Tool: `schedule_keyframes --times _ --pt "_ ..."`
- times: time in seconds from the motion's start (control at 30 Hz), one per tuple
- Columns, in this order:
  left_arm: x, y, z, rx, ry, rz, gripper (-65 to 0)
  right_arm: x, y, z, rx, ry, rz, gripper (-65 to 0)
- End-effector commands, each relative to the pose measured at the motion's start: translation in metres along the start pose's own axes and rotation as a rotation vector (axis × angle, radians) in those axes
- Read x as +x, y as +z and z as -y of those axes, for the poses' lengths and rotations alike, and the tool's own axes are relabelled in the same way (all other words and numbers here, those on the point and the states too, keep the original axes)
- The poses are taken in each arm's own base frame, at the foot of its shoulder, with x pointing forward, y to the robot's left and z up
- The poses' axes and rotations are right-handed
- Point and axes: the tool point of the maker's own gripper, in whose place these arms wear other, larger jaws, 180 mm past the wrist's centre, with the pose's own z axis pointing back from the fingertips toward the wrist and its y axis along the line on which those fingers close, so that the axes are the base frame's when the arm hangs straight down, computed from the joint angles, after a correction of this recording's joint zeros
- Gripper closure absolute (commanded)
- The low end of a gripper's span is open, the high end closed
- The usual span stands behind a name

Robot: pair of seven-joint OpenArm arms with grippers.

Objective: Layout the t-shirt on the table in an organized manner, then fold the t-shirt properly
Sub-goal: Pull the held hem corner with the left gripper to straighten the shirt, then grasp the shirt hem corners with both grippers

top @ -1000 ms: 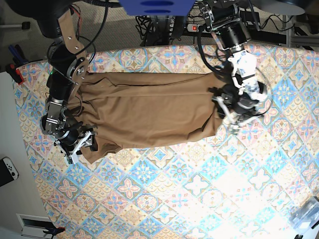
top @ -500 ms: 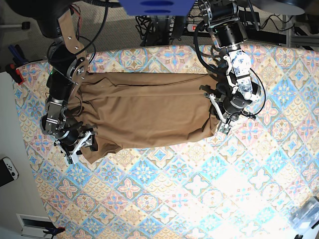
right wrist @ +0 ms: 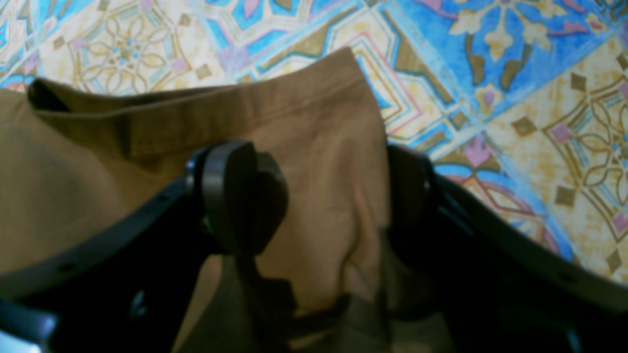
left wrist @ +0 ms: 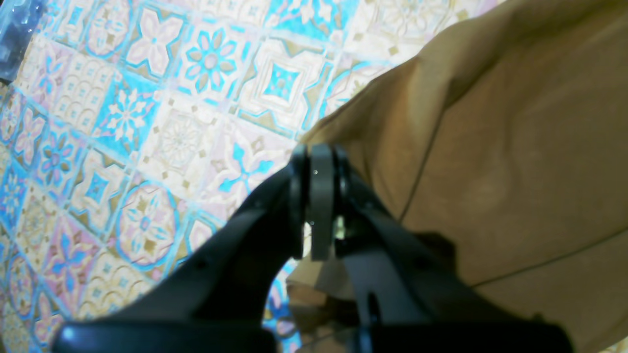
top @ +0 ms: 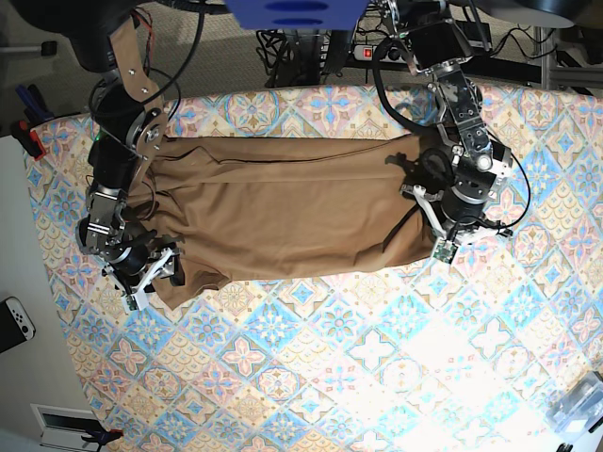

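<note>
The t-shirt (top: pixel 283 207) lies spread lengthwise along the surface's (top: pixel 377 377) far edge. The left fingers (left wrist: pixel 314 196) are closed and empty, raised beside its end. The right fingers (right wrist: pixel 235 196) straddle a sleeve edge, released. Bare surface stretches nearward from the t-shirt.

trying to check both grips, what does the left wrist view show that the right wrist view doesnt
Only the left wrist view: the left gripper with its jaws closed at the edge of the t-shirt, and a clear plastic item at the top left corner.

Only the right wrist view: the right gripper with jaws wide apart, straddling a hemmed corner of the shirt; the pads are not pinching it.

Both: tan cloth lying on the table with its tile-pattern cover.
</note>
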Motion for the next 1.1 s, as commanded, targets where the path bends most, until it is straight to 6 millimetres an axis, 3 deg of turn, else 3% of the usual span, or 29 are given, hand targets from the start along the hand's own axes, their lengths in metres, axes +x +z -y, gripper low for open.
schedule_keyframes --times 0.0,0.27,0.33,0.4,0.5,0.57,0.67,0.7,0.83,1.0,1.07 --pt "0.015 0.003 -0.005 0.014 0.002 0.049 0.0 -0.021 0.001 0.002 -0.005 0.033 -0.117 -38.9" --pt "0.022 0.008 -0.011 0.037 -0.004 0.072 0.0 -0.021 0.001 0.002 -0.005 0.033 -0.117 -38.9" --pt "0.024 0.008 -0.016 0.049 -0.011 0.076 0.0 -0.021 0.002 0.003 -0.007 0.033 -0.115 -38.9" --pt "0.026 0.01 -0.034 0.087 -0.021 0.075 0.0 -0.02 0.002 0.004 -0.01 0.028 -0.11 -38.0" --pt "0.026 0.004 -0.05 0.108 -0.019 0.066 0.0 -0.02 0.002 0.004 -0.01 0.028 -0.11 -28.4" --pt "0.021 0.003 -0.063 0.128 -0.032 0.049 0.0 -0.02 0.002 0.004 -0.01 0.028 -0.111 -17.5" --pt "0.017 0.001 -0.068 0.131 -0.034 0.038 0.0 -0.02 0.002 0.004 -0.011 0.027 -0.111 -2.5" --pt "0.018 0.002 -0.072 0.139 -0.045 0.038 0.0 -0.02 0.002 0.004 -0.011 0.027 -0.111 0.0" --pt "0.015 0.003 -0.075 0.141 -0.051 0.033 0.0 -0.013 0.008 0.013 -0.041 0.049 -0.12 0.0" --pt "0.004 0.004 -0.067 0.122 -0.055 0.009 0.0 0.021 0.02 0.02 -0.116 0.117 -0.098 0.0" --pt "0.004 0.003 -0.066 0.119 -0.049 0.009 0.0 0.012 0.027 0.022 -0.146 0.135 -0.113 0.0"
